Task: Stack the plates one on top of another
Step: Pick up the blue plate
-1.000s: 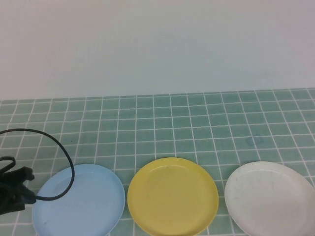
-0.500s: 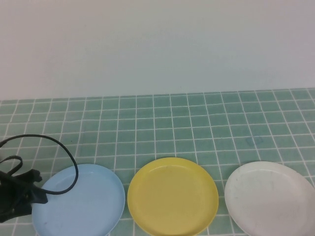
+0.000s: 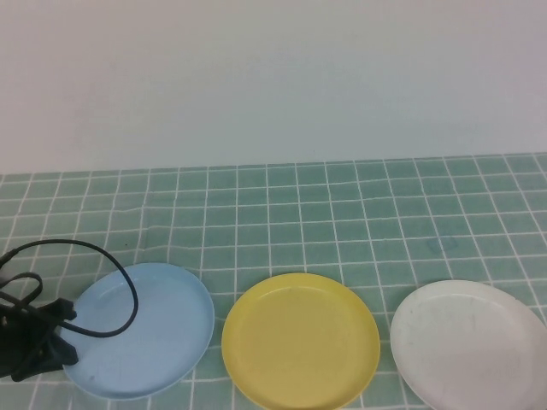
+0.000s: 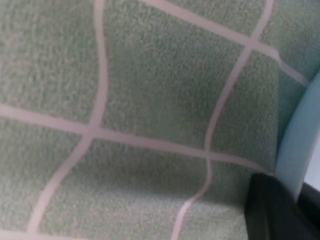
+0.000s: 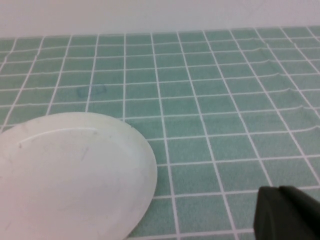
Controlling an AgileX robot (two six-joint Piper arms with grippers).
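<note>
A green tiled worktop (image 3: 342, 213) carries the yellow plate (image 3: 300, 340) and white plate (image 3: 470, 342) along its near edge.

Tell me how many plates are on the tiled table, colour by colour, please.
Light blue plate, its rim gripped by the shut left gripper at the table's left edge: 1
Yellow plate: 1
White plate: 1
Total: 3 plates
The right gripper is parked shut beside the white plate.

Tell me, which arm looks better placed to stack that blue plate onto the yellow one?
Left, probably: the left gripper is shut on the blue plate rim, beside the yellow plate. The right gripper is near the white plate.
</note>
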